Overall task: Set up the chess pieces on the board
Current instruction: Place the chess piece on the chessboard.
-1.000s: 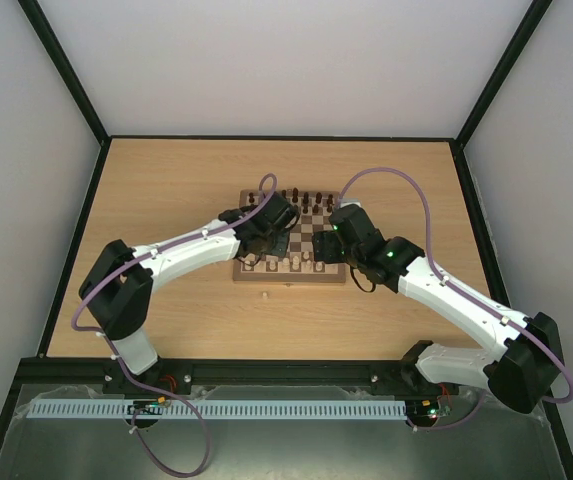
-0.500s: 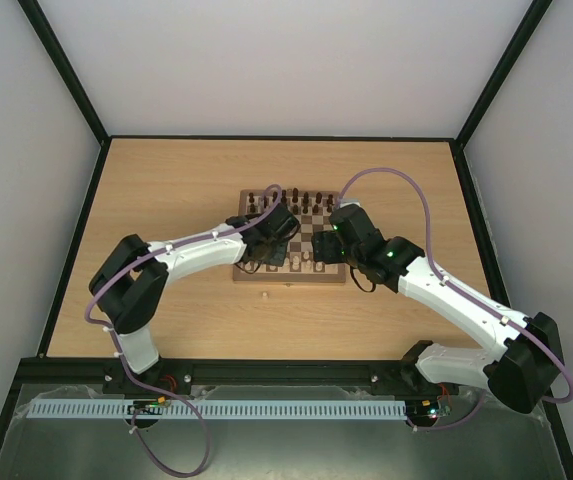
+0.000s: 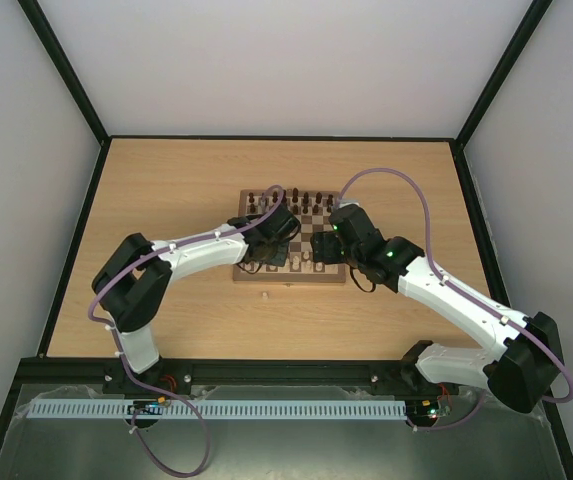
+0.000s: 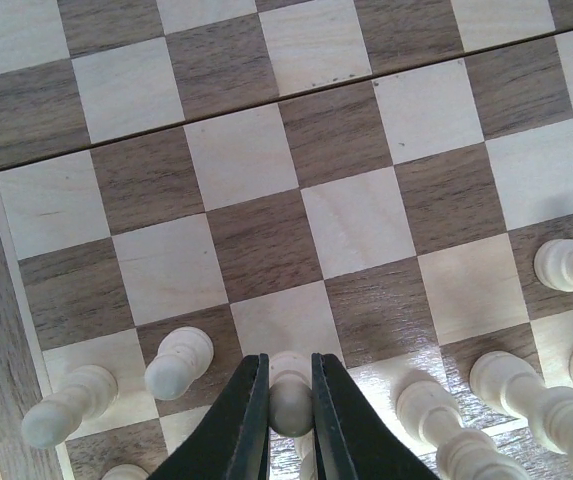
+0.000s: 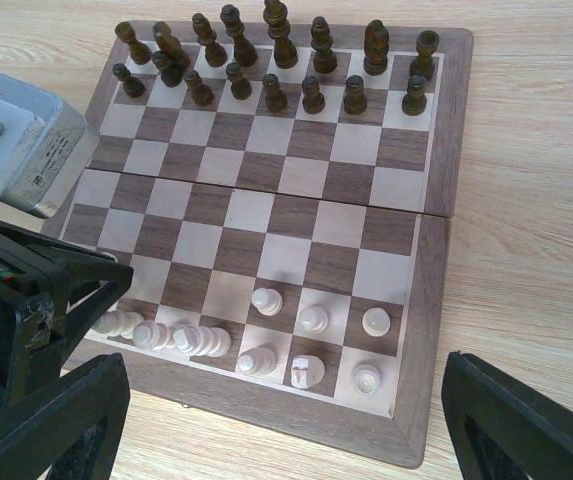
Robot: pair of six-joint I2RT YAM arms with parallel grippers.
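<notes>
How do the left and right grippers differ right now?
The left gripper is clamped on a pale pawn; the right gripper is spread wide, empty. The left gripper is close above the board; the right gripper is farther off, seeing it whole. Both face the board.

Left arm (image 3: 198, 250), right arm (image 3: 446, 295) over board (image 3: 309, 228)

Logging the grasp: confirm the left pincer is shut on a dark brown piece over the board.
Not quite: the left pincer is shut on a pale cream piece, not a dark brown one, over the board. The left wrist view shows it.
</notes>
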